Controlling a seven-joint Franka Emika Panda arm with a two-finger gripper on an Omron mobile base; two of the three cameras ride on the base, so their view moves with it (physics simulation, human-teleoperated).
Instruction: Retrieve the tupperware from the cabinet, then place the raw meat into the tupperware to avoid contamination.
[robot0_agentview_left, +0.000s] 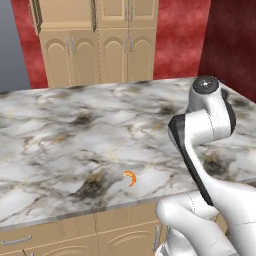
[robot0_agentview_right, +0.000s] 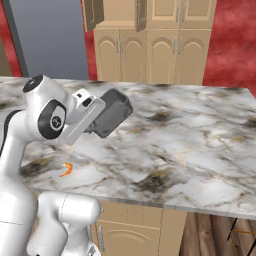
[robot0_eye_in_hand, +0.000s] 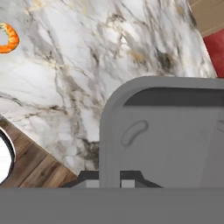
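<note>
Hand view puts a grey, smooth-walled plastic tupperware (robot0_eye_in_hand: 166, 131) with rounded corners right above the two dark fingertips, whose tops rise at the bottom edge touching the box's near rim; the jaws appear clamped on that rim, one tip to either side of it. The box's matte inside has a faint oval dent. From the right base view the same container (robot0_agentview_right: 111, 113) looks like a dark grey boxy tub held tilted at the end of the white arm, above the counter, with the gripper (robot0_agentview_right: 90, 107) tucked against its near side.

Below the tub spreads the marble counter top (robot0_agentview_right: 200, 150), a glossy white-grey slab veined with dark and rusty streaks, its straight edge running over low tan wooden doors. The raw meat (robot0_agentview_left: 130, 177), a tiny orange curled crescent, lies on the marble near the front edge, apart from the tub; it also sits at the upper left of the hand view (robot0_eye_in_hand: 8, 38) and just beside the arm's shoulder in the right base view (robot0_agentview_right: 67, 169).

Beyond the counter stands the tall light-tan wooden cabinet (robot0_agentview_left: 100, 45) with arched-panel lower doors and slim silver handles; its left upper doors hang open. Mottled red wall (robot0_agentview_left: 180, 35) flanks it.
</note>
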